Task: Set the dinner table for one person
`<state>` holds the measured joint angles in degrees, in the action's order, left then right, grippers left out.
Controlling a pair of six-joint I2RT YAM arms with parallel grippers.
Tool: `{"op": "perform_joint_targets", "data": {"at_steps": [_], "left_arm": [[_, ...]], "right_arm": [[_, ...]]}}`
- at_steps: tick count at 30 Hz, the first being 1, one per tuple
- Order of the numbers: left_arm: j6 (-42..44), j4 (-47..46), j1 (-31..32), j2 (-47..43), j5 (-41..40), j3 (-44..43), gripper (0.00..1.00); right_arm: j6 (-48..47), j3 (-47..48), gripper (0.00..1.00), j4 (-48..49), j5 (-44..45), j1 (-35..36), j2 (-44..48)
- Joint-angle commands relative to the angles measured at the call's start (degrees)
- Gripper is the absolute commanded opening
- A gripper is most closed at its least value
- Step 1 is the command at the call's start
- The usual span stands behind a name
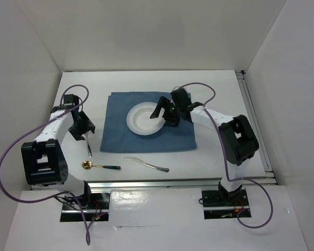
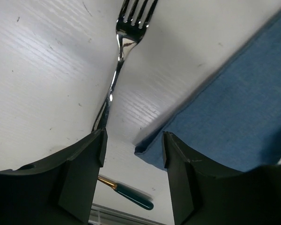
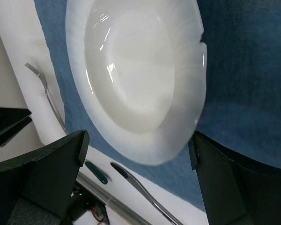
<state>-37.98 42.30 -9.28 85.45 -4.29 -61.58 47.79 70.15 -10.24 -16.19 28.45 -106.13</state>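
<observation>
The white dinner table carries a blue-grey cloth mat with a white plate lying on it. My right gripper hangs open over the plate's right rim, one finger on each side and neither touching it. A silver fork lies on the table left of the mat. My left gripper stands open above the fork, whose handle end sticks out toward the front. A gold spoon with a green handle and a knife lie in front of the mat.
An aluminium rail runs along the table's right edge and another along the near edge. White walls close in the left, back and right. The spoon's green handle lies to the front and right of my left fingers.
</observation>
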Motion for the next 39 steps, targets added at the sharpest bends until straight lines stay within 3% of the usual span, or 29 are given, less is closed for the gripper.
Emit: {"op": "perform_joint_targets", "data": {"at_steps": [1, 7, 12, 16, 20, 25, 28, 33, 39], "left_arm": [[-1.1, -1.0, -0.4, 2.3, -3.0, 1.6, 0.67], [-1.8, -4.1, -0.4, 5.2, -4.0, 3.1, 0.67], [-0.5, -2.8, -2.2, 13.1, -5.5, -2.0, 0.67], [-0.5, -3.3, -2.2, 18.3, -4.8, -2.8, 0.59], [-1.7, -2.1, -2.9, 20.4, -3.9, -3.3, 0.47], [-0.3, 0.1, -2.9, 15.4, -7.2, -7.1, 0.0], [1.8, 3.5, -2.3, 11.9, -10.1, -12.4, 0.0], [7.0, 5.4, 5.0, 6.8, -10.2, -20.7, 0.0], [11.1, 7.0, 16.8, 13.6, -6.3, -27.4, 0.0]], "right_arm": [[-5.9, -0.8, 1.0, -6.8, 5.5, 1.0, 10.1], [-10.5, -8.3, 1.0, -10.0, 8.0, 1.0, 23.6], [-12.5, -8.8, 1.0, -17.9, 10.3, 0.5, 29.8], [-11.9, -9.3, 1.0, -21.5, 14.2, -0.1, 36.7], [-11.4, -9.9, 1.0, -22.5, 16.5, -1.4, 39.5], [-12.0, -8.6, 1.0, -23.2, 17.2, -2.4, 39.5], [-12.6, -7.8, 1.0, -24.7, 17.9, -3.7, 39.5], [-14.0, -9.9, 1.0, -23.1, 16.7, -4.2, 41.6], [-14.0, -9.3, 1.0, -25.4, 20.9, -5.4, 42.4]]}}
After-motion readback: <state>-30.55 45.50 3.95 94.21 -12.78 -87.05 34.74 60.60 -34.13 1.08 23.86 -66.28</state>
